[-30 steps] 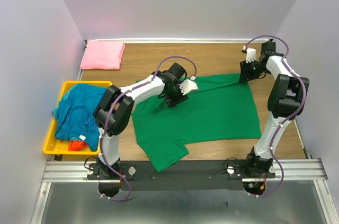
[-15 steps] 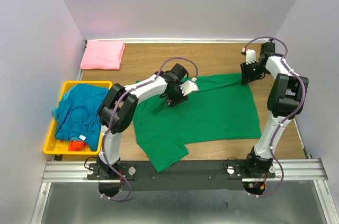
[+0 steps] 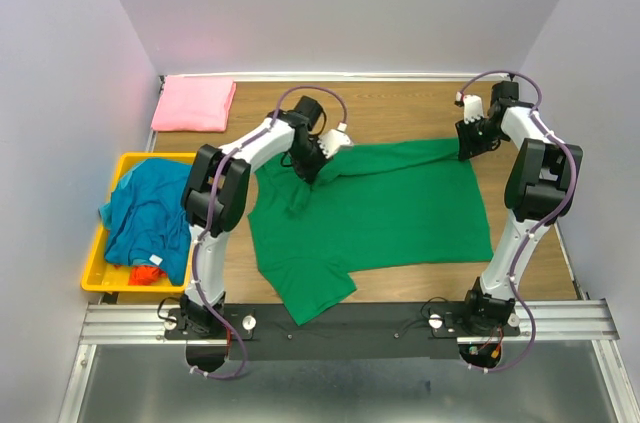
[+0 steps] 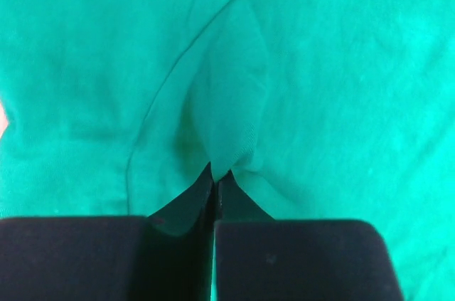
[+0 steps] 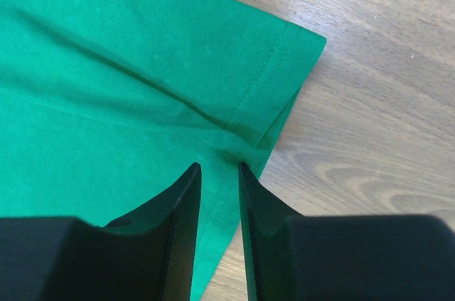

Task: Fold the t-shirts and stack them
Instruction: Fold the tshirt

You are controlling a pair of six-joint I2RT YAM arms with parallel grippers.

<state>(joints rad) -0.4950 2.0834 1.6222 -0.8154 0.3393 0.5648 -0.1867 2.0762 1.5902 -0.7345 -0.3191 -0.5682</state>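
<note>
On the middle of the wooden table [image 3: 400, 108] the green t-shirt [image 3: 400, 213] lies spread flat, its long axis running from 9 o'clock to 3 o'clock in the overhead view. One sleeve juts toward 6 o'clock at the near left, and the stitched hem is at the 3 o'clock end. The left gripper [image 4: 215, 186] sits at the shirt's far left, about 10 o'clock from the cloth's centre. Its jaws are pressed together on a raised pleat of green fabric, which rises out of the fingertips and away from them in the wrist view. The right gripper [image 5: 217, 173] is at the far right corner, about 2 o'clock from the centre. Its jaws are drawn close with the hemmed corner lying flat beyond the narrow slit between them. Creases fan out from that slit, but I cannot tell whether the cloth there is clamped or only straddled. What the next move likely turns on is that the right gripper is at the far edge but the left one is in from it, on a pleat within the shirt's body, and most of the shirt lies toward 6 o'clock from them. Carrying that edge toward the near side would fold the shirt along its length, and each arm is already nearest its own end. The pink t-shirt [image 3: 193, 103] lies folded at the far left corner, well apart. The teal-blue t-shirt [image 3: 150, 213] is heaped in the yellow bin [image 3: 92, 278] at 9 o'clock, with a scrap of an orange-red t-shirt [image 3: 148, 273] showing beneath it.
</note>
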